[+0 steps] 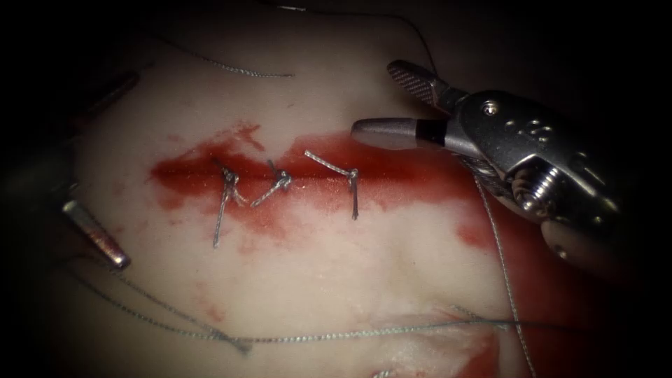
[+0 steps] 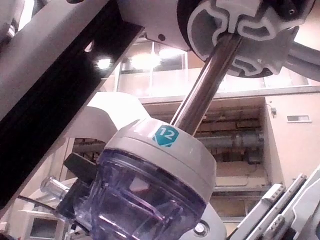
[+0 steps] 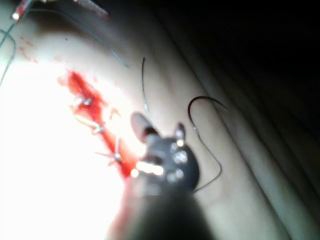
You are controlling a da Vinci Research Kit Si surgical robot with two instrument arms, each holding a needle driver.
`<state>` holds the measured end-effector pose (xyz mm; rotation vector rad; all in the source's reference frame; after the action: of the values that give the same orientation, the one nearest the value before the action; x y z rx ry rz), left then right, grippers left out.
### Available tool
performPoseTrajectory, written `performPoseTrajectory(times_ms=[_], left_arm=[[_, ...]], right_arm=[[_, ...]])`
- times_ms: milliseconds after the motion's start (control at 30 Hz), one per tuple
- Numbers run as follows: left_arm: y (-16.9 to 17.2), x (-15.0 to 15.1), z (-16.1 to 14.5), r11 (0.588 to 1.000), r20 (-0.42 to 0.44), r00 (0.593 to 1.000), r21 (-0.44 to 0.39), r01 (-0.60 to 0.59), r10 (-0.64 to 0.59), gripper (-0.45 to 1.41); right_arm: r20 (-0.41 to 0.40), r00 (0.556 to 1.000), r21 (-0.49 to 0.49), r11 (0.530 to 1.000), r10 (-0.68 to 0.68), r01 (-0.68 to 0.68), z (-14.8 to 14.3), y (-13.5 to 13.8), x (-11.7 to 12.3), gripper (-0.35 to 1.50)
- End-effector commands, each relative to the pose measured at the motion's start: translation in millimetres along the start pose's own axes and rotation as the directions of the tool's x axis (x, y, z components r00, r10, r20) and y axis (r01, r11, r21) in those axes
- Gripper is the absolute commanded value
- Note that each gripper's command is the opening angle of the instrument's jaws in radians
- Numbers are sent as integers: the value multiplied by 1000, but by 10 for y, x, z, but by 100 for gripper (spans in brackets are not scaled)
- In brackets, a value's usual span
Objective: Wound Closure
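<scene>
Here we see the tissue with its cut running across, lying in red fluid. Three knotted stitches cross the cut, their short cut ends sticking out below and beside it.

The right hand comes in from the right and hovers just above the right end of the cut. Its jaws stand apart and hold nothing; one jaw points up and left, the other lies nearly level over the red fluid.

The left hand sits at the left edge, well apart from the cut, as a dim metal tip over the tissue. We cannot tell whether it is open or closed, nor whether it holds anything.

The needle shows in the right wrist view, lying free on the tissue just beyond the right hand, held by neither hand and not in the tissue as far as we can tell. Thread trails from it.

In the endoscope view loose thread crosses the tissue below the cut, another strand runs down past the right hand, and one more lies above the cut.
</scene>
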<state>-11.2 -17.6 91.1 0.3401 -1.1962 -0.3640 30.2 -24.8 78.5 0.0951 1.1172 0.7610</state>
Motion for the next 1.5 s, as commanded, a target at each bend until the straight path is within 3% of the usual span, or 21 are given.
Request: performPoseTrajectory(times_ms=[33, 1500], left_arm=[[9, -10, 4, 1000, 4, 1000, -4, -5, 5, 140], [0, -6, 32, 1000, 4, 1000, 17, -16, 16, 140]], right_arm=[[-6, 1000, -1, 1000, -2, 2, 9, 4, 7, 140], [-9, 1000, 4, 1000, -2, 2, 6, 2, 12, 143]])
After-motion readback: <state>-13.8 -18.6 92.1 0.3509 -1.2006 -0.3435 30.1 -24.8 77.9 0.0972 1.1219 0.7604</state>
